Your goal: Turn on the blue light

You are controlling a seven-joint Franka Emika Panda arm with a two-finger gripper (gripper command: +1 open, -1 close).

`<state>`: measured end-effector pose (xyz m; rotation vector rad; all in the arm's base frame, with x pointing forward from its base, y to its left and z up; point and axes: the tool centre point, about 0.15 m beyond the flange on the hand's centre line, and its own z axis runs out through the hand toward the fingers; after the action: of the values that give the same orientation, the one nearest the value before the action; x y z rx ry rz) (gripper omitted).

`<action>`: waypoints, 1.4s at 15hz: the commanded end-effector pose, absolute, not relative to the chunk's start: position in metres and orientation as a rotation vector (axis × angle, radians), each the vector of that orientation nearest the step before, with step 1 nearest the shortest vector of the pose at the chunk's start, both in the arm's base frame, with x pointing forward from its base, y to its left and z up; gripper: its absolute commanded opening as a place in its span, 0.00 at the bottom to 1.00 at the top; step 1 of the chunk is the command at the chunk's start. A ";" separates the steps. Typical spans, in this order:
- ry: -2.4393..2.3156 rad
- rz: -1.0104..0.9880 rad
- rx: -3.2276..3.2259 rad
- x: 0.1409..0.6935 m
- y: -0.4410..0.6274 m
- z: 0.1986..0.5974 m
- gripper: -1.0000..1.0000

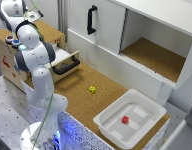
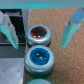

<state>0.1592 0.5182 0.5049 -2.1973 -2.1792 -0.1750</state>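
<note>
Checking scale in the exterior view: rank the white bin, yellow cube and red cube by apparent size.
1. White bin, by far the largest.
2 and 3. Yellow cube and red cube look alike; too close to rank.

Your hand (image 2: 41,27) hangs spread right above the blue light (image 2: 40,56), open air between. The red button (image 2: 39,34) touches the blue light's far rim, so no side room there. Cork counter (image 2: 67,60) beside it lies bare.

Cork benchtop (image 1: 81,102) with yellow cube (image 1: 92,89), white tray (image 1: 108,117)
</note>
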 end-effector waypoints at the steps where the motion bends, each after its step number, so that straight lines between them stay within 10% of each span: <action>1: -2.170 -0.065 -2.349 0.162 0.527 0.483 0.00; 17: -2.182 0.086 -2.290 0.155 0.549 0.437 0.00; 21: -2.053 -0.152 -2.434 0.176 0.541 0.509 0.00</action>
<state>0.1645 0.5268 0.4641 -2.2676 -2.1213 -0.0619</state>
